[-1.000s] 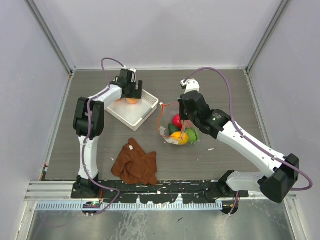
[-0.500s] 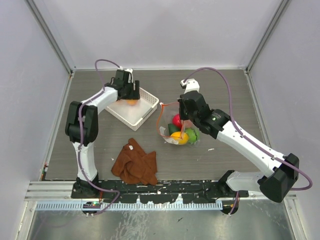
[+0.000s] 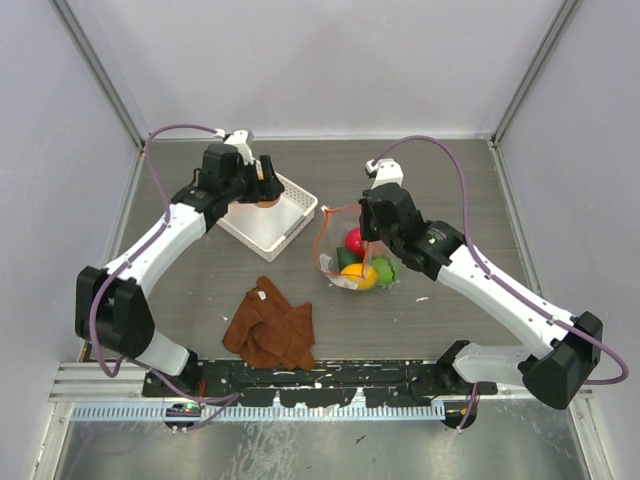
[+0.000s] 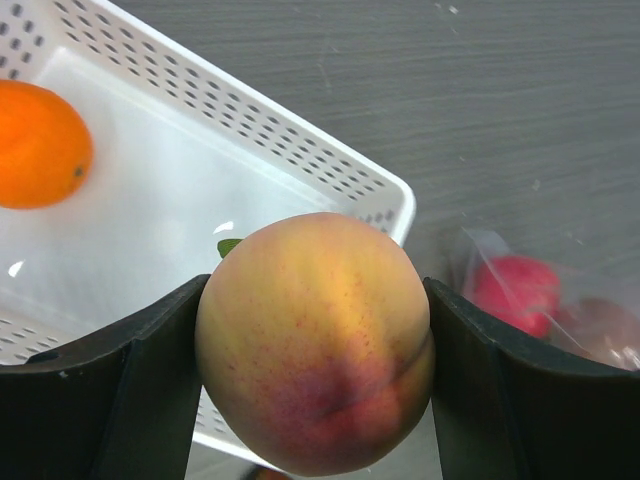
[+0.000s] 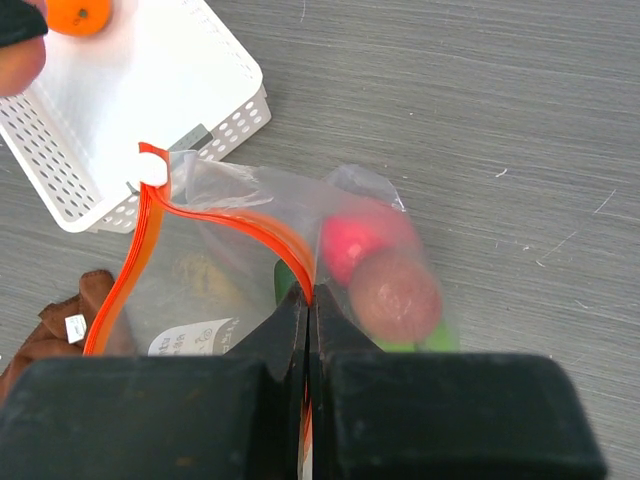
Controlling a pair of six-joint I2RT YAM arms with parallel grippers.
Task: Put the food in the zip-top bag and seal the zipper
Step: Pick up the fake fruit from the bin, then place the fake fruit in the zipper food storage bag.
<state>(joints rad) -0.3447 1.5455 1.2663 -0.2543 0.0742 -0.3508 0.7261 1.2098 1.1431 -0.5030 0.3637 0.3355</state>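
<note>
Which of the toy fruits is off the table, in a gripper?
The peach, clamped in the left gripper; the orange lies in the basket, the rest in the zip-top bag.

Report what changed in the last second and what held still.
The left gripper closed on the peach-pink round toy fruit and now holds it over the corner of the white lattice plastic basket, its arm swinging out leftward. Unchanged: the orange toy fruit in the basket, the right gripper shut on the orange-red zipper strip of the clear plastic bag, the crumpled brown cloth.
</note>
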